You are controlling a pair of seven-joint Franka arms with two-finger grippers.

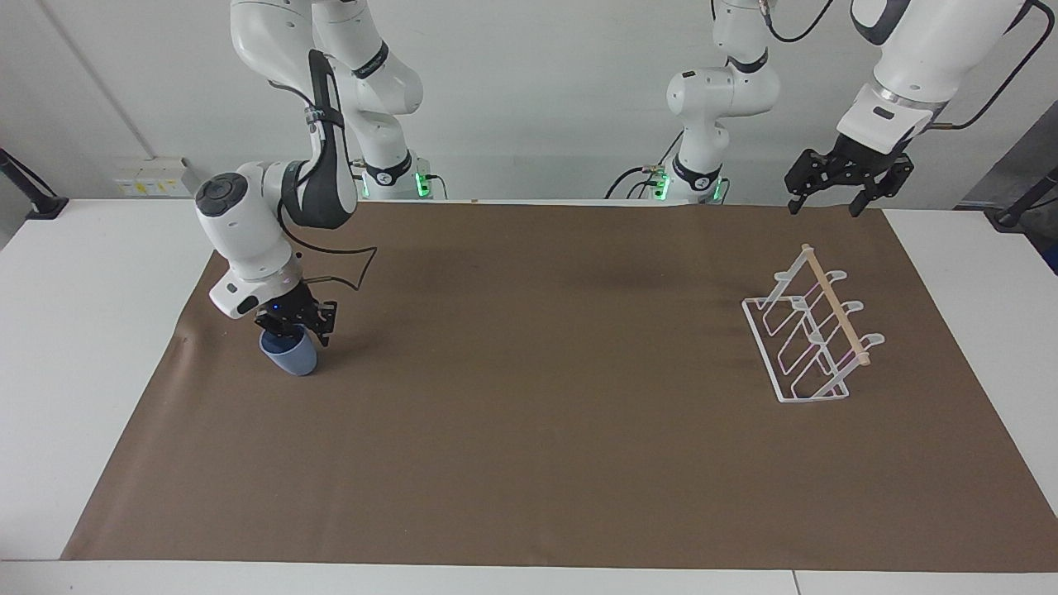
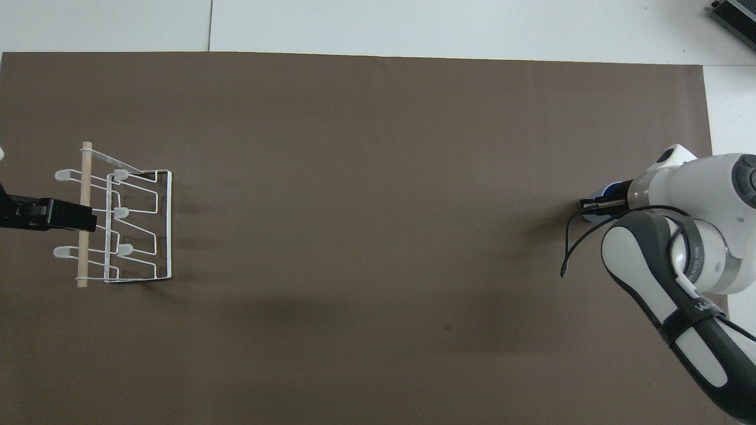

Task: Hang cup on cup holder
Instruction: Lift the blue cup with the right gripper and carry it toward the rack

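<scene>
The light-blue cup (image 1: 291, 357) stands upright on the brown mat at the right arm's end of the table. My right gripper (image 1: 302, 329) comes down onto its rim, one finger inside and one outside, closing on the cup's wall. From overhead the right gripper (image 2: 590, 205) hides most of the cup (image 2: 609, 189). The white wire cup holder (image 1: 835, 307) with its wooden dowel stands at the left arm's end. My left gripper (image 1: 826, 207) hangs open in the air, empty; from overhead the left gripper (image 2: 82, 215) overlaps the cup holder (image 2: 86, 177).
The brown mat (image 1: 537, 397) covers most of the white table (image 1: 74, 330), with a wide bare stretch between the cup and the cup holder. A black cable (image 1: 347, 273) loops off the right wrist.
</scene>
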